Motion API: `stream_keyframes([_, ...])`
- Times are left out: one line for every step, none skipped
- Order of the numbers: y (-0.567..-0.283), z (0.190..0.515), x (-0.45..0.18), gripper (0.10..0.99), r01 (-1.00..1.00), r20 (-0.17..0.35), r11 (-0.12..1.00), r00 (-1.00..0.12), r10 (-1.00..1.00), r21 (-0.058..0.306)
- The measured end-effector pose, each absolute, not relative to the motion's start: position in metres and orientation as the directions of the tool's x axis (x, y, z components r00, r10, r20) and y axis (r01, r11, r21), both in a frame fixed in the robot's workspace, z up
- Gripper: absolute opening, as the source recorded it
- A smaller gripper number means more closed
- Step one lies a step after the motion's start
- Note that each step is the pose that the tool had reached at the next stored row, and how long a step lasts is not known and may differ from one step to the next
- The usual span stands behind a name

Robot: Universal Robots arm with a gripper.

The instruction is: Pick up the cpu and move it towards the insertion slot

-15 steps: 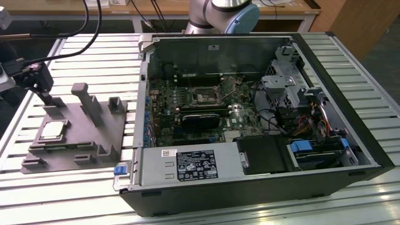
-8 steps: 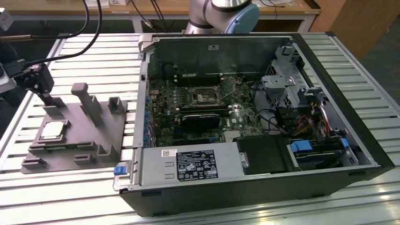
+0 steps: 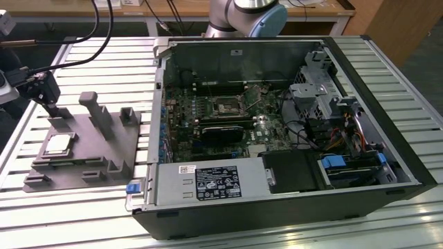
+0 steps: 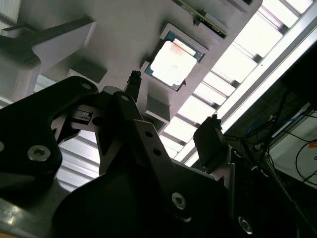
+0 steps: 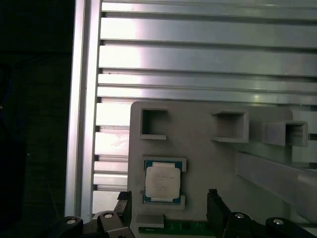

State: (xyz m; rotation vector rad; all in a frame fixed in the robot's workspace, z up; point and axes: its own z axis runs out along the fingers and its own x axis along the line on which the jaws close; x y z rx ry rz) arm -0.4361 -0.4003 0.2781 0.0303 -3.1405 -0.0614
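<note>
Pick-up step, chip not yet grasped: the hand (image 3: 50,101) hangs open and empty near the cpu (image 5: 162,181). The cpu lies flat in a grey fixture (image 3: 83,155) on the worktop (image 3: 104,46), well apart from the insertion slot (image 3: 227,108). Grasping likely calls for straddling its edges squarely.

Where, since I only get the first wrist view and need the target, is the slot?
Observer: In the exterior view the slot sits inside the open case, to the exterior view's right of the fixture.
Operator: How does the tool stand to the cpu from there?
Observer: The tool hangs over the fixture's far end, apart from the cpu, which lies flat on the fixture.
</note>
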Motion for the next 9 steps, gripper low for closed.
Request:
stream_keyframes([-0.4003, 0.2778, -0.4361, 0.706, -0.019, 0.0, 0.999, -1.0, -0.019, 0.039])
stream_keyframes([-0.4003, 0.2776, -0.4361, 0.706, -0.019, 0.0, 0.999, -1.0, -0.019, 0.039])
stream_keyframes([-0.4003, 0.2773, -0.4361, 0.706, -0.019, 0.0, 0.999, -1.0, -0.019, 0.039])
stream_keyframes([-0.4003, 0.2771, -0.4361, 0.706, -0.019, 0.0, 0.999, -1.0, -0.019, 0.039])
stream_keyframes([-0.4003, 0.2768, -0.4361, 0.706, -0.019, 0.0, 0.999, -1.0, -0.019, 0.039])
stream_keyframes([-0.4003, 0.2766, -0.4361, 0.706, -0.019, 0.0, 0.999, -1.0, -0.019, 0.039])
stream_keyframes([-0.4003, 0.2762, -0.4361, 0.706, -0.019, 0.0, 0.999, -1.0, -0.019, 0.039])
stream_keyframes([-0.4003, 0.2759, -0.4361, 0.706, -0.019, 0.0, 0.999, -1.0, -0.019, 0.039])
stream_keyframes([-0.4003, 0.2756, -0.4361, 0.706, -0.019, 0.0, 0.999, -1.0, -0.019, 0.039])
